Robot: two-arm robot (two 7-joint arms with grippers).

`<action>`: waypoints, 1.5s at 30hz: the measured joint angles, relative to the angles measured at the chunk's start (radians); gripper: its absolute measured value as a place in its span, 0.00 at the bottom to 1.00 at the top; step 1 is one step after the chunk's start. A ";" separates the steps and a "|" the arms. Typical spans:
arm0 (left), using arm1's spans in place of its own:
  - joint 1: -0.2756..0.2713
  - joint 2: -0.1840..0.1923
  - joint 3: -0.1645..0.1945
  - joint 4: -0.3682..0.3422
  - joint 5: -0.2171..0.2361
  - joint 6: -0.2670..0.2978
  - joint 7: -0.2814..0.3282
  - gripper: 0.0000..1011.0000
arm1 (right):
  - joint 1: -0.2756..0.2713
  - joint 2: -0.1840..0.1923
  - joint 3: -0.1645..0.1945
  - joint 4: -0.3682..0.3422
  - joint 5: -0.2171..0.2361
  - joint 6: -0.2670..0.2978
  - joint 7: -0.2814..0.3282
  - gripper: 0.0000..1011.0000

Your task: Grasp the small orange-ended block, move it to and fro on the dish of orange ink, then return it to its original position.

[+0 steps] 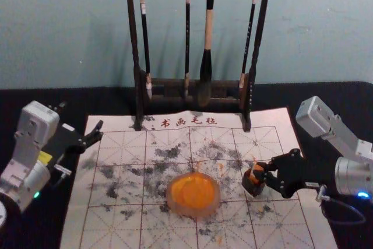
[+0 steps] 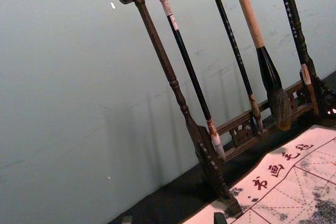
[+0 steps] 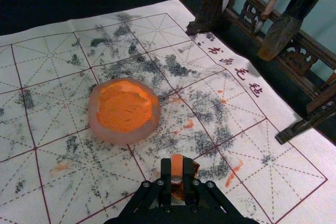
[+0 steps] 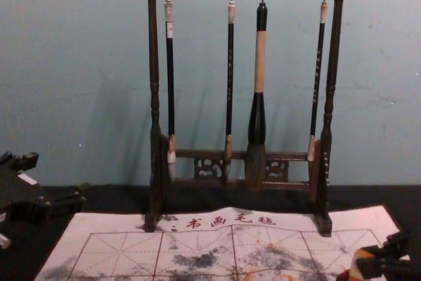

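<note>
Block [image 1: 257,167], long axis seemingly upright, in right gripper [image 1: 261,173]; left gripper [image 1: 81,117] near mat [image 1: 125,144]

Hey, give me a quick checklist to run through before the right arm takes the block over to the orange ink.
1. Block held in the right gripper: ok.
2. Block clear of the dark box by it: cannot tell.
3. Ink in the dish: ok.
4. Block over the dish: not ok, it is off to the dish's right.
5. Mat bare between block and dish: ok.
6. Left gripper away from the dish: ok, open at the left.
</note>
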 joint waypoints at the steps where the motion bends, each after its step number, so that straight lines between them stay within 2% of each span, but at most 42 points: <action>1: 0.000 0.000 0.000 0.000 0.000 0.000 0.000 0.99 | 0.000 -0.001 0.000 0.001 0.000 0.000 0.000 0.09; 36: 0.000 0.000 0.000 0.000 0.000 0.000 0.000 0.99 | 0.000 -0.003 -0.001 0.002 -0.006 -0.003 -0.003 0.10; 41: 0.000 0.000 0.000 0.000 0.000 0.000 0.000 0.99 | 0.000 -0.003 -0.001 0.002 -0.006 -0.003 -0.003 0.19; 45: 0.000 0.000 0.000 0.000 0.000 0.000 0.000 0.99 | 0.000 -0.003 -0.001 0.002 -0.006 -0.003 -0.003 0.32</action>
